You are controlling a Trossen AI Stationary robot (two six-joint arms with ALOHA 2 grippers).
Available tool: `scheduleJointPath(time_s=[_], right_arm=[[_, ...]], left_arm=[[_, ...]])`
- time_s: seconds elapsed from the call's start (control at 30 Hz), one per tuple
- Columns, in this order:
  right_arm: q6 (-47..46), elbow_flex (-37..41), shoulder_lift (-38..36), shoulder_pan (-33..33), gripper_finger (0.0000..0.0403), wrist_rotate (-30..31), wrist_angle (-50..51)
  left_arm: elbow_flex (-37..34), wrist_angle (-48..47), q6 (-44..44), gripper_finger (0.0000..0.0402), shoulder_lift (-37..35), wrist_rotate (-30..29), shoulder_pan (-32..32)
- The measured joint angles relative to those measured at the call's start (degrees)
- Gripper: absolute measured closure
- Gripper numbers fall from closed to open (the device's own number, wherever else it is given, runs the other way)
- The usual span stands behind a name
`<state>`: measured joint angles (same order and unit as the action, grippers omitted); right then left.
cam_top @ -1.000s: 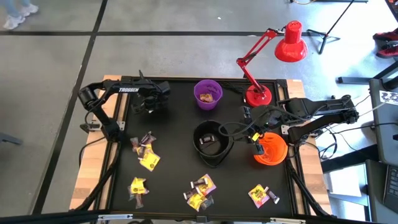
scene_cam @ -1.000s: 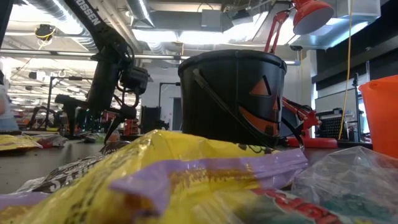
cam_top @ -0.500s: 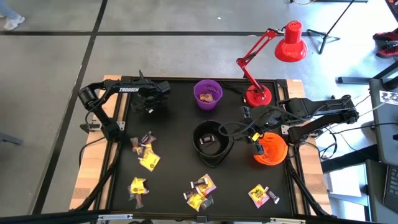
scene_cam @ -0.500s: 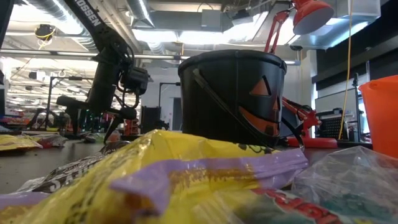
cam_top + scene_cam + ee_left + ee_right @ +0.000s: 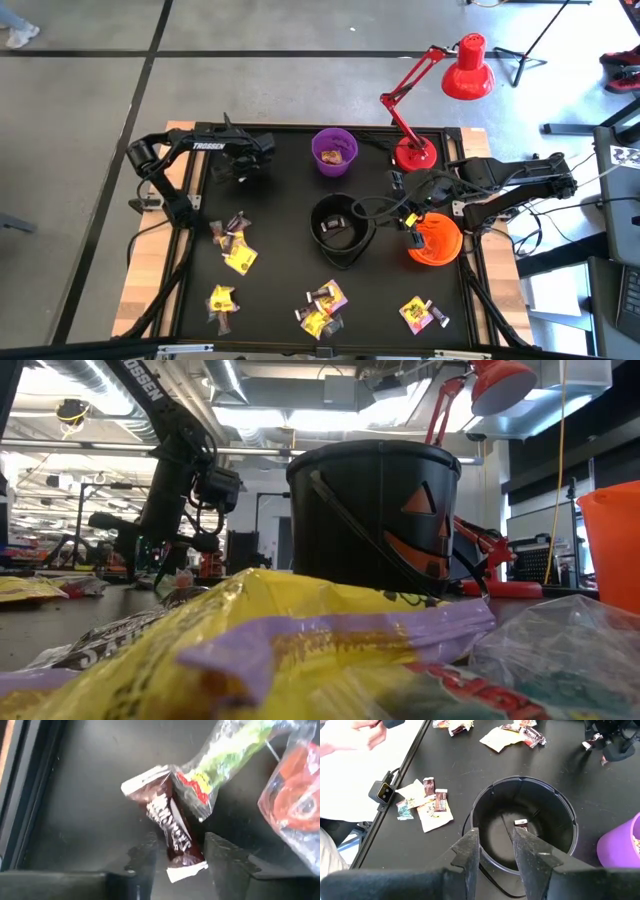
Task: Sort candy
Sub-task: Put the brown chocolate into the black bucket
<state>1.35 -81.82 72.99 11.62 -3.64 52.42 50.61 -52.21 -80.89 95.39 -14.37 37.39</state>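
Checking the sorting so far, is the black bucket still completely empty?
No, the right wrist view shows one small wrapped candy lying on the bottom of the black bucket.

black bowl (jack-o'-lantern face), brown candy

Both arms are dark, near black, built of chunky jointed links. The left arm carries white "TROSSEN" lettering along its upper link. Black cables loop loosely around the right arm near its wrist. The left gripper has two flat, matte black fingers with squared tips; the right gripper has the same blocky dark fingers.
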Motion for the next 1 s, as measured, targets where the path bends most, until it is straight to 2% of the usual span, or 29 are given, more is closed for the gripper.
scheduleJointPath(time_s=[0.3,0.63,1.0], right_arm=[[0.0,0.0,0.0,0.01,0.0286,0.0,0.0],[0.02,0.0,0.0,0.0,0.0286,0.0,0.0],[0.0,0.0,0.0,0.0,0.0286,0.0,0.0]], left_arm=[[0.02,-0.23,0.03,0.0319,0.0,7.14,-1.34],[0.19,-0.64,-2.35,0.0389,-0.11,10.51,-4.68],[5.73,-6.03,-2.56,0.0393,0.01,19.76,-6.4]])
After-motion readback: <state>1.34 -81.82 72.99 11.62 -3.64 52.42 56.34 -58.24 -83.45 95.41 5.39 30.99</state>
